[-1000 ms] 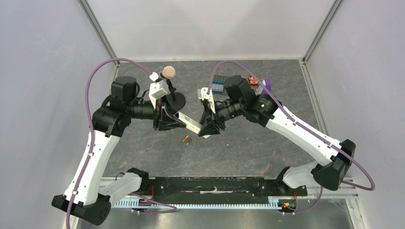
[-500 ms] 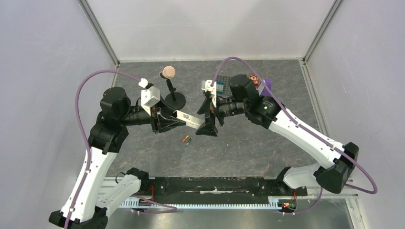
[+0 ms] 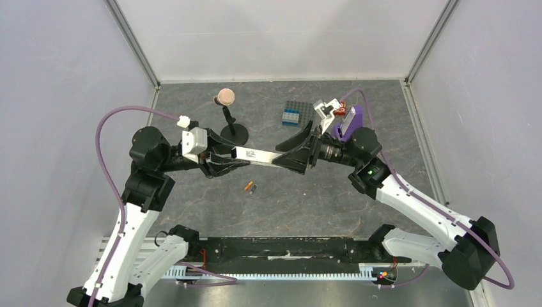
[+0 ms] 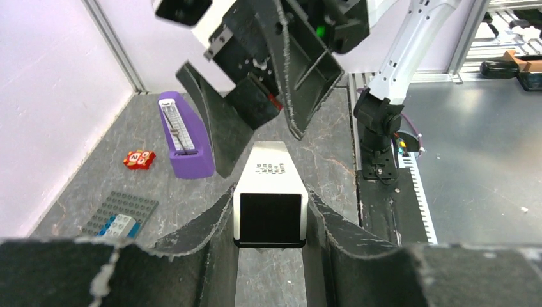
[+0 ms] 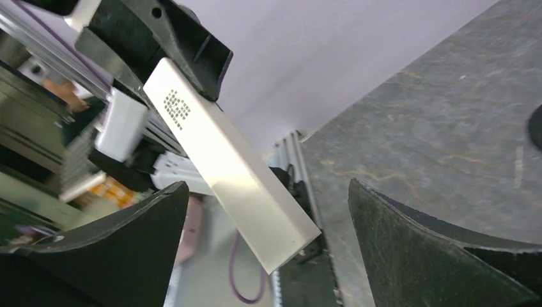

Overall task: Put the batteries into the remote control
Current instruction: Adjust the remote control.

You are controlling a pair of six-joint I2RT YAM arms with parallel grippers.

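The remote control (image 3: 255,155) is a slim white bar held level above the table, with my left gripper (image 3: 227,161) shut on its left end. In the left wrist view the remote control (image 4: 270,192) sits squarely between the two fingers of that gripper (image 4: 268,199). My right gripper (image 3: 295,150) stands open around the bar's right end. The right wrist view shows the remote control (image 5: 230,166) between the wide-apart fingers of the right gripper (image 5: 266,192), touching neither. The batteries (image 3: 250,187), one orange and one dark, lie side by side on the table below the bar.
A purple wedge stand (image 3: 350,121) and a small red piece (image 3: 340,110) sit at the back right, behind the right wrist. A grey studded plate (image 3: 293,113) lies beside them. A black post with a pink ball (image 3: 225,97) stands behind the left gripper.
My right gripper has opened off the remote's right end, and that arm has swung back to the right. The left gripper, still holding the remote, has turned the bar level.
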